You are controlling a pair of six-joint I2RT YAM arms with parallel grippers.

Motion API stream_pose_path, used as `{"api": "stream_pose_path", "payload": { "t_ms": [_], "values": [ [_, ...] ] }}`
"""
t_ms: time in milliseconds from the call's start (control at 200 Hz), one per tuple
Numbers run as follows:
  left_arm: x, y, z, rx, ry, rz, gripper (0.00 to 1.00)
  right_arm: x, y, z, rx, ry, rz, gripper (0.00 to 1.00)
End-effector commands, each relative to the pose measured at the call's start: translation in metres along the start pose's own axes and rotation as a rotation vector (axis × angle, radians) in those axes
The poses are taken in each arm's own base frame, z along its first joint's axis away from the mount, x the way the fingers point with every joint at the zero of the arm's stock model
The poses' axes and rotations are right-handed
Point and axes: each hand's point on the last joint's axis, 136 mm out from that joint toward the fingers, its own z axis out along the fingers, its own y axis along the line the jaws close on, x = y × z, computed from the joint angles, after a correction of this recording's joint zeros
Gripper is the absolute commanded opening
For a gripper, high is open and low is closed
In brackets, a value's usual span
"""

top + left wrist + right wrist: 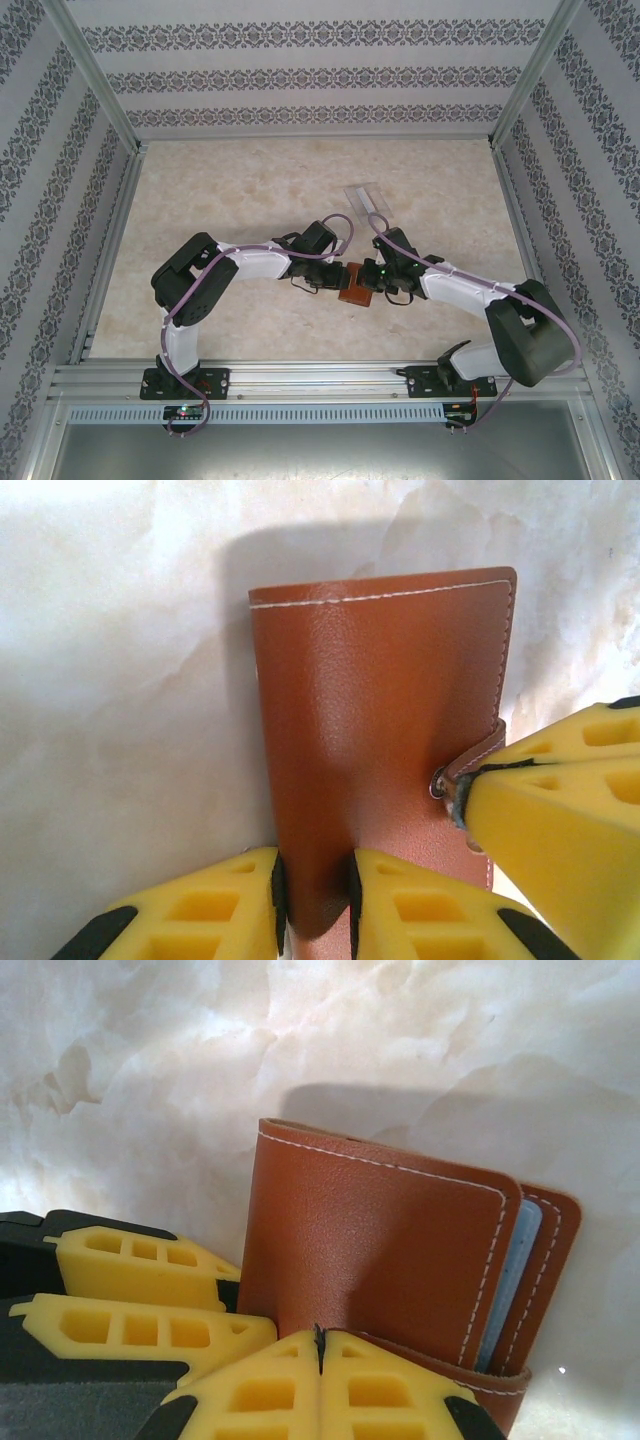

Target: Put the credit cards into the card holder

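The card holder [352, 284] is a reddish-brown leather-look wallet, held folded between both arms at mid-table. In the left wrist view my left gripper [315, 900] is shut on the near edge of the card holder [380, 730]. My right gripper [320, 1345] is shut on the clasp tab [475, 758], whose strap wraps round the card holder [370, 1230]. A pale blue credit card [508, 1295] shows edge-on between the wallet's leaves. From above, the left gripper [330, 280] and right gripper [372, 283] meet at the wallet from either side.
A clear plastic case [368, 197] lies flat behind the grippers. The marbled beige table [230, 190] is walled in by patterned panels, with an aluminium rail [320, 380] along the near edge.
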Motion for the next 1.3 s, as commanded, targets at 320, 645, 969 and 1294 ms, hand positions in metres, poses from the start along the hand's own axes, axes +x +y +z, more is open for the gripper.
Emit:
{"api": "stream_pose_path", "payload": {
  "t_ms": [320,645,969,1294],
  "values": [
    [0.032,0.026,0.014,-0.077,0.101,-0.056,0.24,-0.004,-0.005,-0.005,0.018,-0.039,-0.013,0.0],
    [0.031,0.026,0.013,-0.077,0.105,-0.057,0.24,0.002,-0.008,0.005,0.033,-0.015,-0.012,0.0],
    [0.032,0.026,0.013,-0.078,0.106,-0.059,0.24,0.007,-0.01,0.01,0.044,-0.004,-0.012,0.0],
    [0.032,0.026,0.013,-0.078,0.104,-0.06,0.24,0.017,-0.017,0.017,0.086,0.009,-0.027,0.0]
  ]
}}
